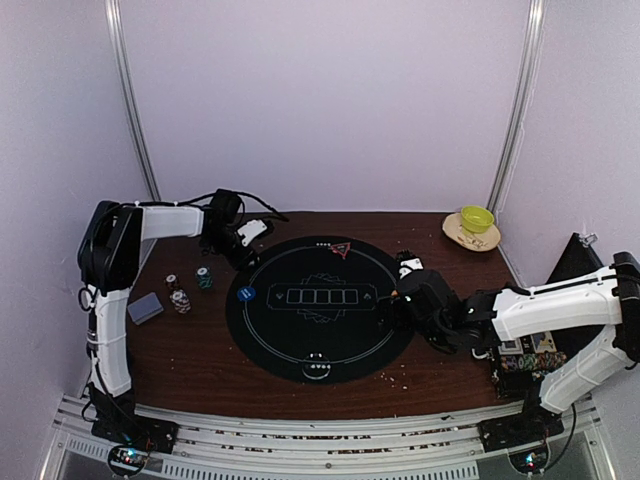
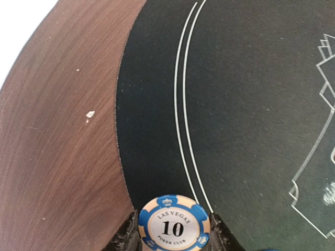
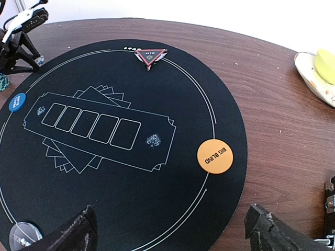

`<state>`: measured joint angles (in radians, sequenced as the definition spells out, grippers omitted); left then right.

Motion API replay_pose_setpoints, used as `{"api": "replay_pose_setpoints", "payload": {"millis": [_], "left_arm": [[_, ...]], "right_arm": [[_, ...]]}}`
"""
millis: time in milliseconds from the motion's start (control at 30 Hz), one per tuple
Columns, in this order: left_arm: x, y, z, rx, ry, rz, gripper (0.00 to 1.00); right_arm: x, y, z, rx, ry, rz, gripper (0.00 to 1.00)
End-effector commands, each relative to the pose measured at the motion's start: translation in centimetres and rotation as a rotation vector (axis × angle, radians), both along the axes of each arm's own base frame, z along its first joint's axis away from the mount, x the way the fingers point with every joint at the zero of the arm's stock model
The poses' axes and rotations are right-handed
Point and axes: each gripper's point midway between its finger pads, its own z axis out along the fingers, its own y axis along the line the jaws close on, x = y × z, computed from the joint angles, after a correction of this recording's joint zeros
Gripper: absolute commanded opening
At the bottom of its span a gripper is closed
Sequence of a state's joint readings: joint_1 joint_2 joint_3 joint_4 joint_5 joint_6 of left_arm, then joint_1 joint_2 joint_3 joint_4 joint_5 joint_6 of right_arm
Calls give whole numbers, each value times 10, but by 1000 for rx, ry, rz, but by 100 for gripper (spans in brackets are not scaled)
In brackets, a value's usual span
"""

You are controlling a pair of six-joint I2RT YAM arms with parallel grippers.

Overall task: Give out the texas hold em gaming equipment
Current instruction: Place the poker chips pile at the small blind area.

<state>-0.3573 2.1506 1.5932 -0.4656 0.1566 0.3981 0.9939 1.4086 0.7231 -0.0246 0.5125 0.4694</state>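
Observation:
My left gripper is shut on a blue-and-peach poker chip marked 10. It holds the chip upright over the left rim of the black round mat. In the top view that gripper is at the mat's far-left edge. My right gripper stands open and empty above the mat's right side, near the orange button disc. The blue button disc lies at the mat's left edge, and the red triangle marker at its far edge. Chip stacks and a grey-blue card deck lie left of the mat.
A yellow-green bowl sits on a small plate at the back right corner. A pale round button lies at the mat's near edge. Patterned boxes sit under my right arm. Crumbs speckle the wooden table.

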Motion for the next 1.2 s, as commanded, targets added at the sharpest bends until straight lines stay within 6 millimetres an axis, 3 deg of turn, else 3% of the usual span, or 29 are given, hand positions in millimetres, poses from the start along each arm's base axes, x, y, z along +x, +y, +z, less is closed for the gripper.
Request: {"api": "replay_pose_setpoints", "payload": {"millis": [0, 233, 500, 733, 900, 1100, 1167], "left_arm": [[20, -9, 2, -21, -40, 19, 29], [38, -12, -6, -17, -52, 37, 29], [38, -11, -22, 2, -25, 44, 31], [31, -13, -21, -11, 1, 30, 56], [30, -17, 11, -46, -32, 18, 66], [19, -8, 94, -93, -156, 31, 96], [9, 2, 117, -93, -186, 44, 98]], "right_arm": [[3, 6, 5, 1, -22, -2, 100], [5, 6, -1, -19, -13, -6, 100], [4, 6, -1, -17, -12, -3, 100], [4, 6, 0, -19, -14, -4, 100], [5, 6, -2, -27, -11, -5, 100], [4, 6, -1, -28, -10, -5, 100], [4, 6, -1, -28, -11, -4, 100]]}}
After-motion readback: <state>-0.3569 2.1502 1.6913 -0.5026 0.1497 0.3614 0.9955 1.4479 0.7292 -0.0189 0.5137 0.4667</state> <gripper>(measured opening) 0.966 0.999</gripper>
